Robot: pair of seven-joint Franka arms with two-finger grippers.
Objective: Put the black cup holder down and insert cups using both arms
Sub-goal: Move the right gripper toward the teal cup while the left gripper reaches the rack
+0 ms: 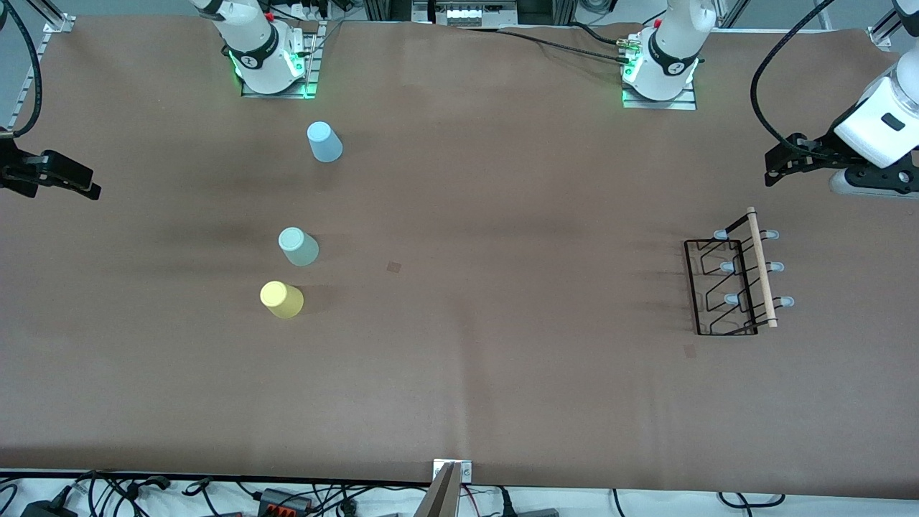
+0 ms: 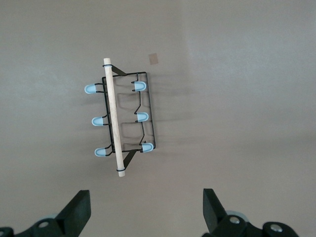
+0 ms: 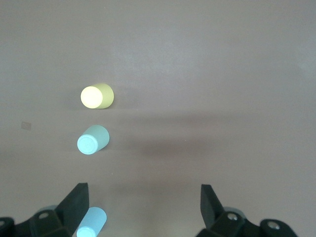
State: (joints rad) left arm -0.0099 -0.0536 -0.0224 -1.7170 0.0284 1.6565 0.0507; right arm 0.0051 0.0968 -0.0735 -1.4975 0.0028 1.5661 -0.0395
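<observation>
Currently, the black cup holder (image 1: 739, 276) stands at the left arm's end of the table, well apart from the blue cup (image 1: 324, 141), green cup (image 1: 298, 246) and yellow cup (image 1: 281, 299) at the right arm's end. The left gripper (image 2: 145, 210) hangs released over the table beside the holder; the right gripper (image 3: 143, 207) hangs released, empty, over the table beside the cups.
</observation>
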